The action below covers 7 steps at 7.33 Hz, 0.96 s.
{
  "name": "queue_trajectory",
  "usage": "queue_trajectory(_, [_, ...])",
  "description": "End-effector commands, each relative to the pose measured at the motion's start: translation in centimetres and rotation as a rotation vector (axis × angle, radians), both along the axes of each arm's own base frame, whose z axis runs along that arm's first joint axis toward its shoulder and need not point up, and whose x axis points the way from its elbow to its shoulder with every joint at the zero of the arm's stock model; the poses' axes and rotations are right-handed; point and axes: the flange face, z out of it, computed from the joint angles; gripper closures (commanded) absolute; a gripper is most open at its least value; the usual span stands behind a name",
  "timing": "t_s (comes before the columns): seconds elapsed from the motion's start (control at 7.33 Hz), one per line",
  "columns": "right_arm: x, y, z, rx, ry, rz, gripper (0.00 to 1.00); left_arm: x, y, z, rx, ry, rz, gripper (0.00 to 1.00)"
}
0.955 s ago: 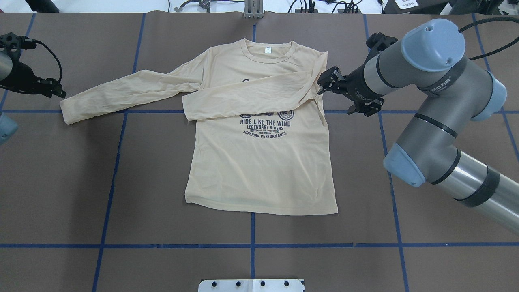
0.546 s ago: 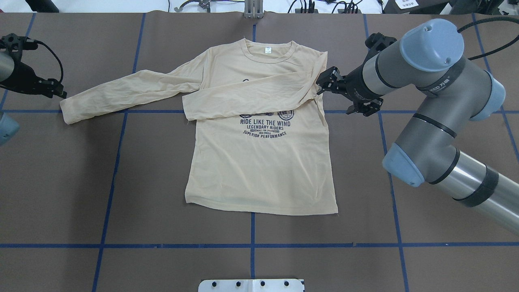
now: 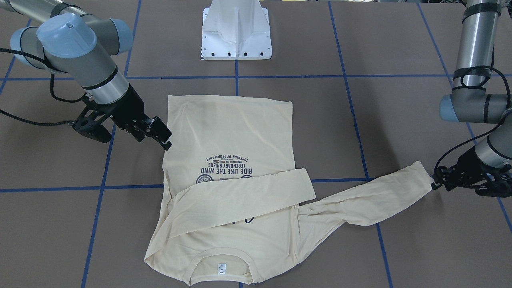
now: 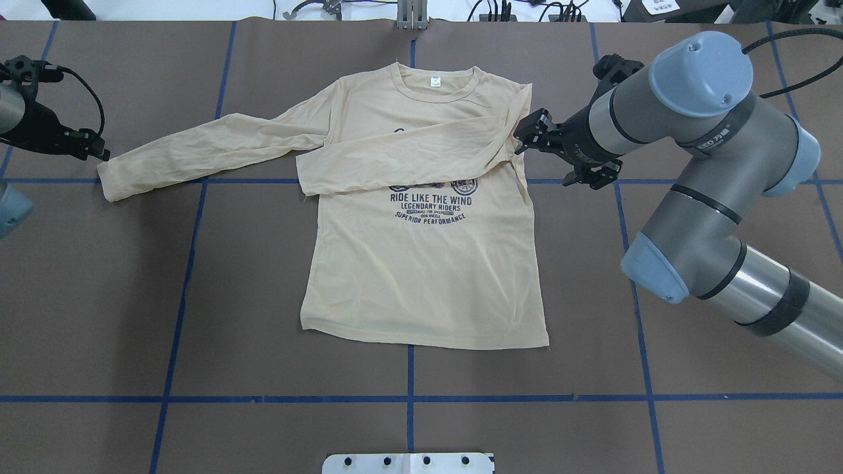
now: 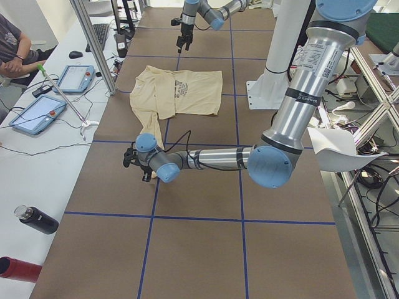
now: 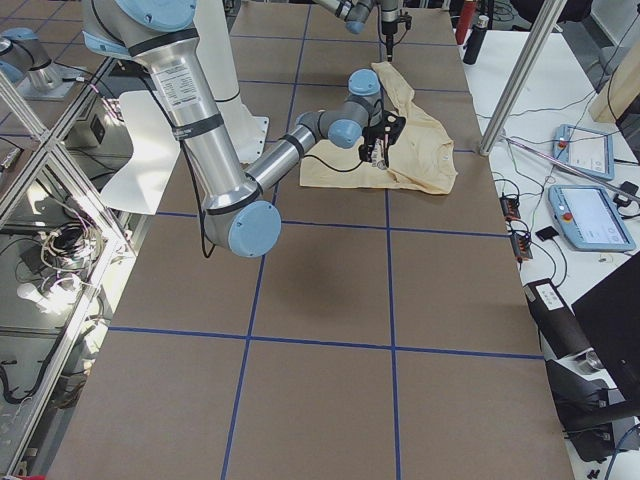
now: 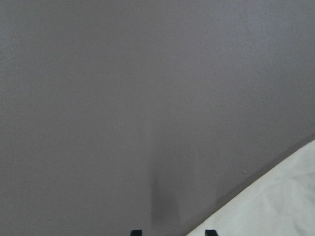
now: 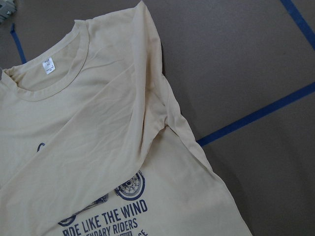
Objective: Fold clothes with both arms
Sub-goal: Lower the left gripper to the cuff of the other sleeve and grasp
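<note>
**Limp jersey, one sleeve left to fold: take it by the cuff**

The pale yellow T-shirt (image 4: 421, 276) lies flat and print-up on the brown table (image 4: 197, 296), collar away from the robot; the sleeve on your right side (image 4: 402, 158) is already laid across the chest, while the other sleeve (image 4: 197, 155) stretches out towards the left arm.

Treat the cloth as thin, light and wholly limp; it will sag from any single pinch, drag over the mat and carry its wrinkles along, so lift low and move slowly; nothing here looks breakable. Judging by the layout, your best hold is the cuff (image 4: 112, 184) of the outstretched sleeve, pinched through both layers near its end; for the body folds to come, take the hem corners or the shoulders.

The left gripper (image 4: 99, 153) sits low just beside that cuff, pointing nearly straight down; in its wrist view the fingertips (image 7: 210, 232) stand apart, with bare mat and a corner of cloth ahead, so it holds nothing. The right gripper (image 4: 523, 137) points at the shirt's side edge by the folded shoulder, wrist roughly level; its jaws are wide apart, not pinching the fabric.
</note>
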Motion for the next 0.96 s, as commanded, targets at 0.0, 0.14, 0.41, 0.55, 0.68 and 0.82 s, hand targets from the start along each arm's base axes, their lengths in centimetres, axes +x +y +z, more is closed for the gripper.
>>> queue_trajectory(0.0, [-0.03, -0.01, 0.06, 0.001, 0.001, -0.002, 0.0, 0.06, 0.12, 0.06, -0.002, 0.002, 0.003, 0.47])
queue_trajectory(0.14, [-0.03, -0.01, 0.05, 0.001, 0.001, -0.002, 0.01, 0.14, 0.23, 0.15, -0.004, 0.002, 0.005, 0.47])
queue_trajectory(0.41, [-0.02, -0.02, 0.04, 0.002, 0.001, -0.001, 0.01, 0.51, 0.36, 0.15, -0.003, 0.002, 0.012, 0.47])
queue_trajectory(0.55, [-0.04, -0.03, -0.04, 0.002, 0.0, -0.002, 0.0, 0.61, 0.4, 0.13, -0.002, 0.003, 0.013, 0.47])
queue_trajectory(0.68, [-0.03, -0.01, 0.05, 0.001, 0.001, -0.002, 0.01, 0.58, 0.47, 0.33, -0.004, 0.0, 0.015, 0.47])
queue_trajectory(0.82, [-0.02, 0.0, 0.15, 0.001, 0.003, -0.003, 0.01, 0.58, 0.46, 0.25, -0.003, 0.001, 0.015, 0.47])
